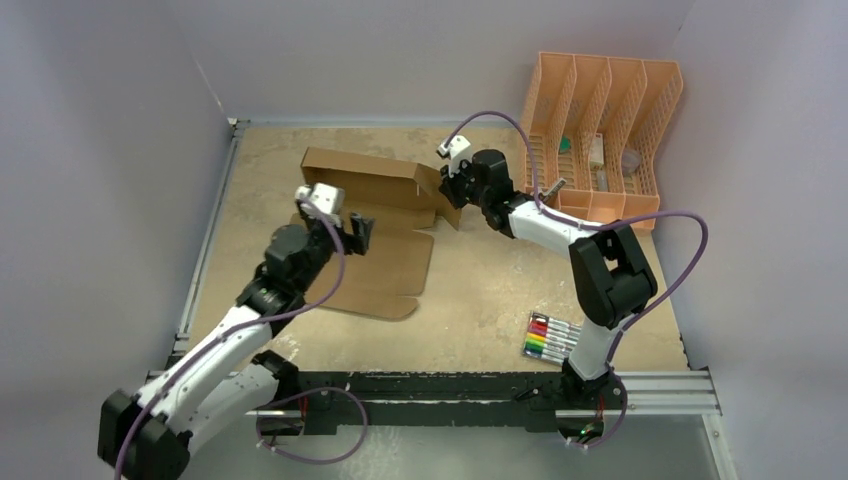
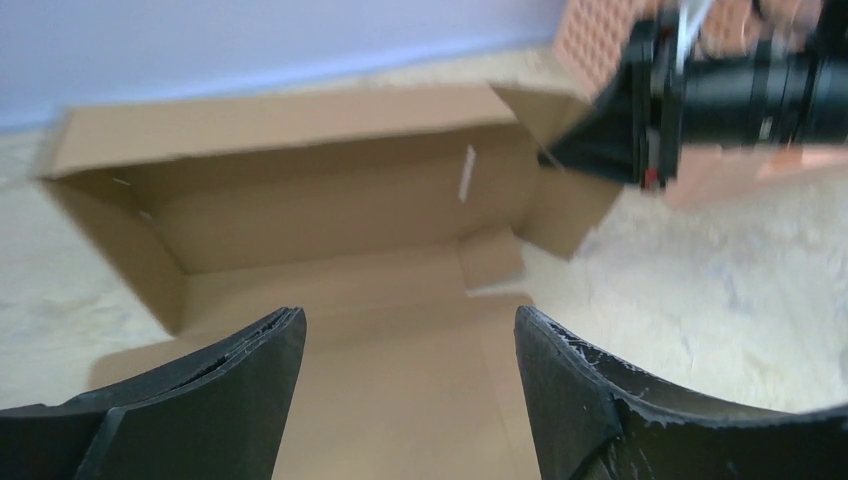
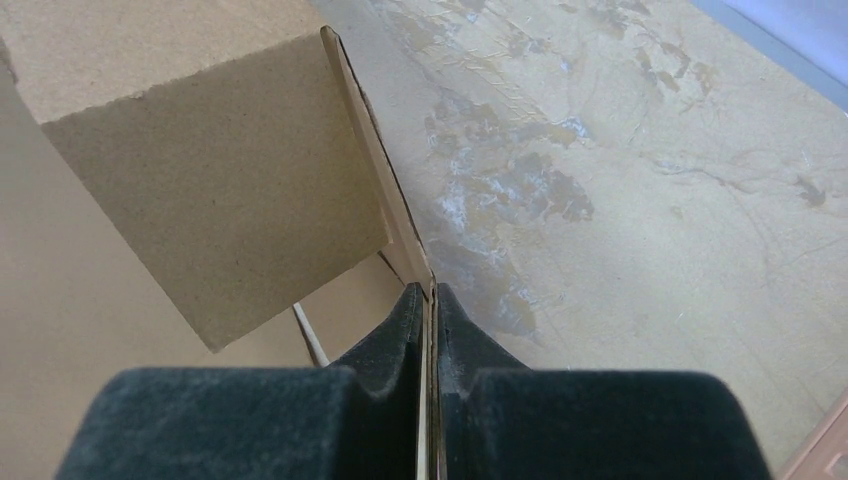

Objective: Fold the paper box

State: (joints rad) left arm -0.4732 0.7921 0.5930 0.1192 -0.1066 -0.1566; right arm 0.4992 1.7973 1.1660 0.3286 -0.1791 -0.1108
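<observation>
- Brown cardboard job: paper box [image 1: 385, 265] sitting left of centre on the tabletop [image 1: 500, 290], back wall and left end wall up, front panel lying flat toward the arm bases.
- Left arm [image 1: 285, 262]: reaching forward, elbow low, wrist nearly level over that flat front panel. Jaws wide apart, gripping nothing, no contact with the cardboard as far as visible.
- Best bet here, probably: slide one jaw under the panel's near edge, then lift along the crease. Slow, no yanking.
- Right end flap [image 1: 440, 200]: standing up, splayed a bit outward.
- Right arm [image 1: 545, 225]: stretched in from the right, wrist low at the box corner. Jaws together, clamped on the paper box by that flap's thin edge.
- Hold that pinch square to the crease and swing it inward gently, otherwise likely a buckled corner.
</observation>
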